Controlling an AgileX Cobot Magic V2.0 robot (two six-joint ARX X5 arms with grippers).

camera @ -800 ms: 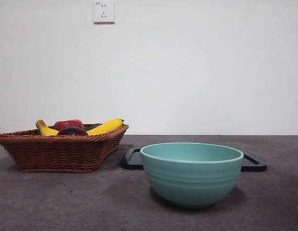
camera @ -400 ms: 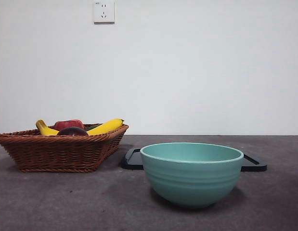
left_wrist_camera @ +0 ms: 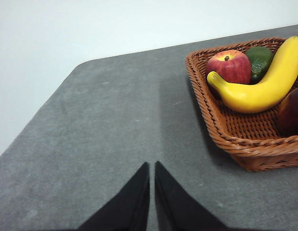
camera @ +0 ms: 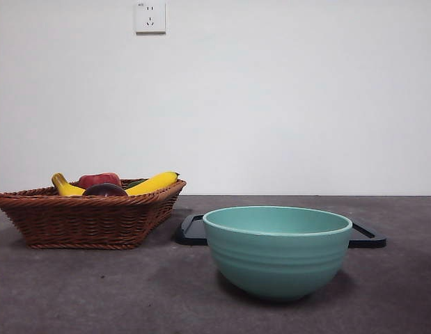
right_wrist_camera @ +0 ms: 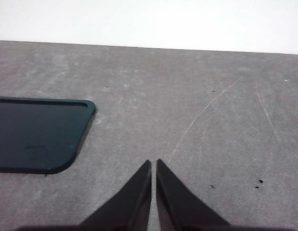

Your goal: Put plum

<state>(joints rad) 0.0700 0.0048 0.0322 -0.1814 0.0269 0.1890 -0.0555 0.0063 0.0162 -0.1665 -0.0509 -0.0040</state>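
The dark maroon plum (camera: pixel 104 189) lies in the wicker basket (camera: pixel 90 219) at the table's left, in front of the other fruit. In the left wrist view only its edge (left_wrist_camera: pixel 292 111) shows inside the basket (left_wrist_camera: pixel 221 127). My left gripper (left_wrist_camera: pixel 151 166) hovers shut over bare table beside the basket, holding nothing. My right gripper (right_wrist_camera: pixel 153 163) is shut and empty above the table, near a corner of the black tray (right_wrist_camera: pixel 35 134). Neither gripper appears in the front view.
A red apple (left_wrist_camera: pixel 229 66), a yellow banana (left_wrist_camera: pixel 264 82) and a green fruit (left_wrist_camera: pixel 259 60) share the basket. A teal bowl (camera: pixel 277 250) stands at front centre, with the black tray (camera: pixel 365 236) behind it. The table edge runs beyond the left gripper.
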